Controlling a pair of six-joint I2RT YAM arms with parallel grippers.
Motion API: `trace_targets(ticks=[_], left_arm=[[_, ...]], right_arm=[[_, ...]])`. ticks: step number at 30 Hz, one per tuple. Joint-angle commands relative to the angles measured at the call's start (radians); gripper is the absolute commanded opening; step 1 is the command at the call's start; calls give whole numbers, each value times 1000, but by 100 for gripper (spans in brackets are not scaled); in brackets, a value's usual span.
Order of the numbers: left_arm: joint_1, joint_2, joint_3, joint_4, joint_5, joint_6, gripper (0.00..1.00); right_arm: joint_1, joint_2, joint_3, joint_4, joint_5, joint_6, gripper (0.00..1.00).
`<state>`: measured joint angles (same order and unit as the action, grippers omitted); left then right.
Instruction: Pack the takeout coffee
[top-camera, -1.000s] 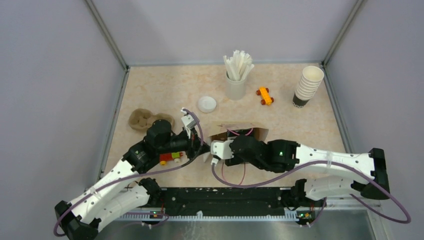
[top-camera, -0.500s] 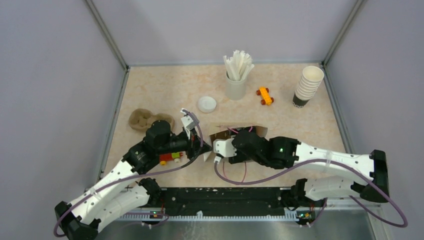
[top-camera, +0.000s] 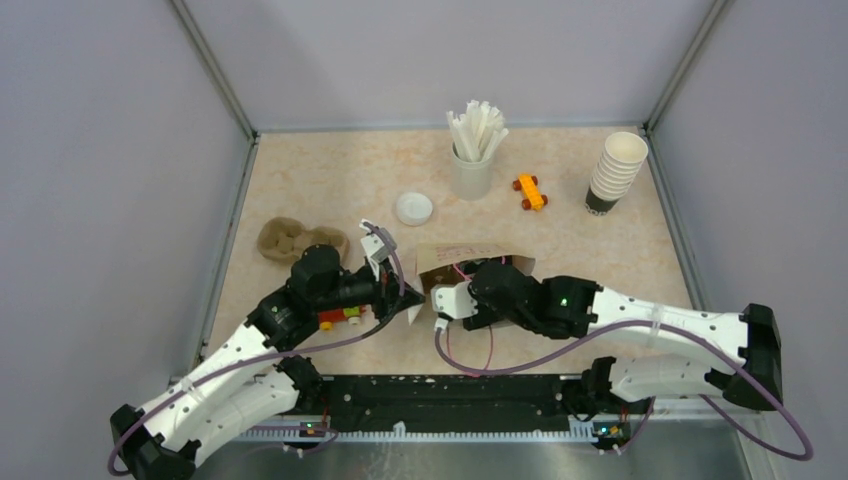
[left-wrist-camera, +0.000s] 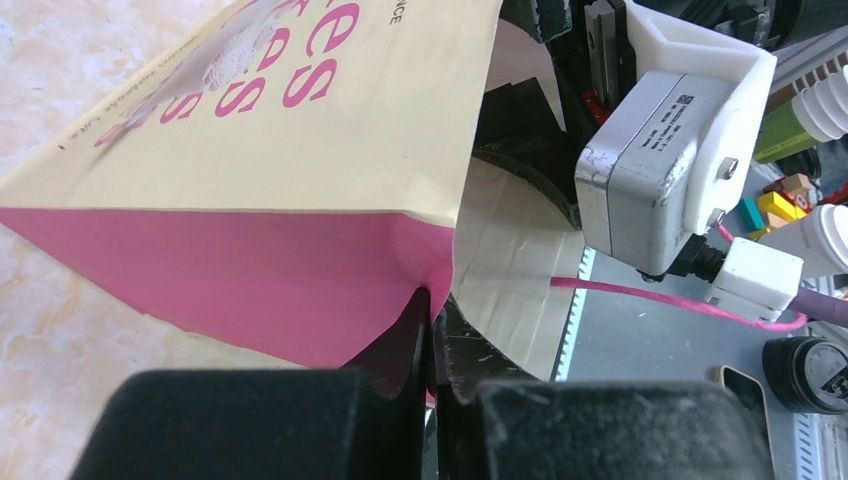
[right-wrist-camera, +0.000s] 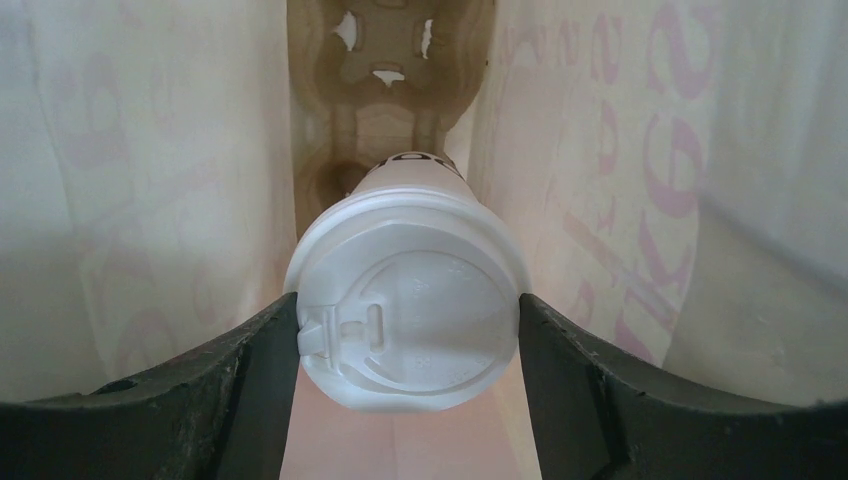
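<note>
Here, the right pincer (right-wrist-camera: 407, 322) clasps a smooth, round-lidded paper cup (right-wrist-camera: 410, 290).

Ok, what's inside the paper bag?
Inside the paper bag, the lidded white cup is held between the right gripper's jaws, with a brown cup tray deeper in. The cup covers part of the tray, so whether it sits in a well cannot be seen.
</note>
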<state>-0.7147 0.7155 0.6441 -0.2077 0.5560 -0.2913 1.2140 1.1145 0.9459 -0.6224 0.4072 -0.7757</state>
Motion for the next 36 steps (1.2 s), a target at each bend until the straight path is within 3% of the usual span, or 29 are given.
trace_targets(ticks=[1, 4, 7, 10, 12, 17, 21, 29, 36], left_arm=[[-1, -18, -28, 105, 14, -54, 9], [-1, -13, -31, 105, 25, -78, 16], [0, -7, -15, 62, 17, -90, 33], [0, -14, 1, 3, 6, -95, 36], [0, -24, 2, -26, 1, -90, 35], [-1, -43, -1, -56, -5, -69, 17], [0, -33, 5, -56, -4, -74, 12], [-1, -21, 15, -57, -12, -66, 11], [0, -21, 14, -69, -24, -61, 12]], right_arm=[[-8, -26, 2, 41, -12, -46, 52], [-8, -21, -3, 49, -18, -56, 52], [-8, -13, -12, 59, -36, -51, 52], [-8, -7, -16, 76, -49, -50, 51], [-7, 3, -8, 84, -63, -54, 51], [-8, 40, 2, 108, -103, -73, 51], [-8, 65, -1, 141, -106, -68, 51], [-8, 60, -14, 192, -18, -91, 51], [-27, 6, -12, 105, -17, -116, 52]])
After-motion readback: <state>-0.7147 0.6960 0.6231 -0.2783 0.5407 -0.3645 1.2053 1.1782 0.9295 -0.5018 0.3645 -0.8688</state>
